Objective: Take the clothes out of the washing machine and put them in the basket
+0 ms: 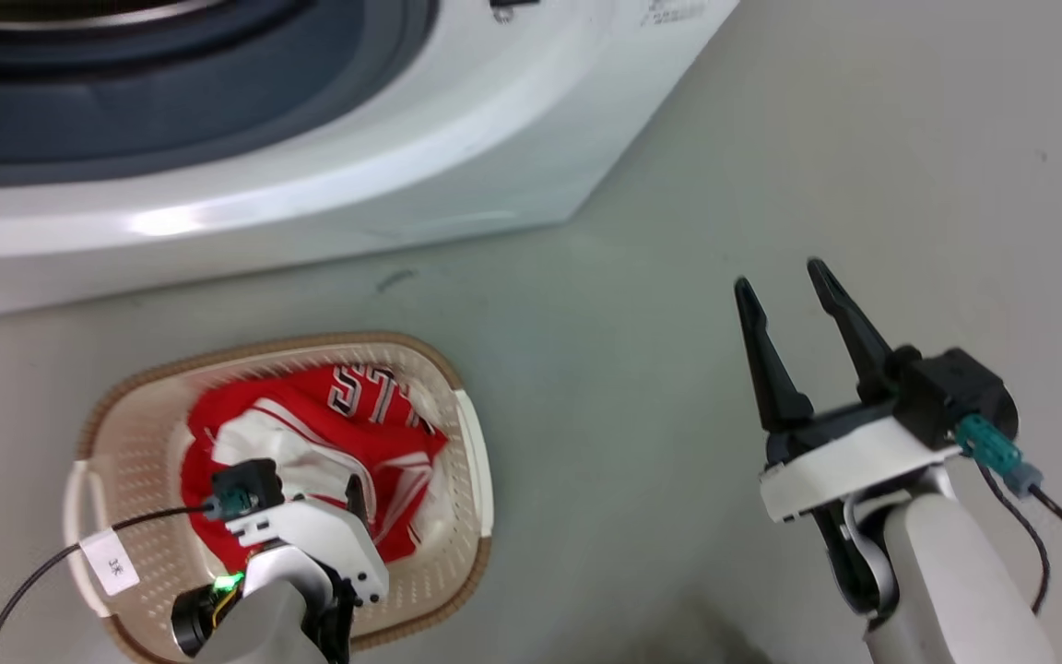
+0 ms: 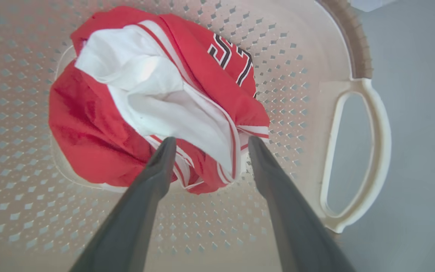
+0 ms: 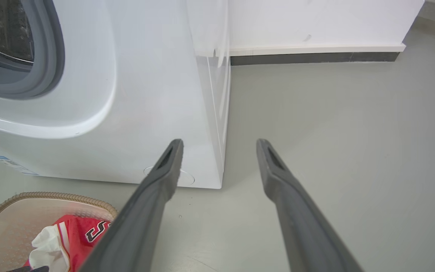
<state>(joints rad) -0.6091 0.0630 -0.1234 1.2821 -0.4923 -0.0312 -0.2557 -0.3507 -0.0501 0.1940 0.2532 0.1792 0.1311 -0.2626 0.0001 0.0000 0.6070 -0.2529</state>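
Clothes [image 2: 100, 124]: crumpled red, white-lined, lettered

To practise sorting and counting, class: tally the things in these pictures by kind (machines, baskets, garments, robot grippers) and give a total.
Washing machine: 1
Basket: 1
Red jersey: 1 bundle; whether another garment lies under it cannot be told
Grippers: 2, the left gripper and the right gripper
Total: 5
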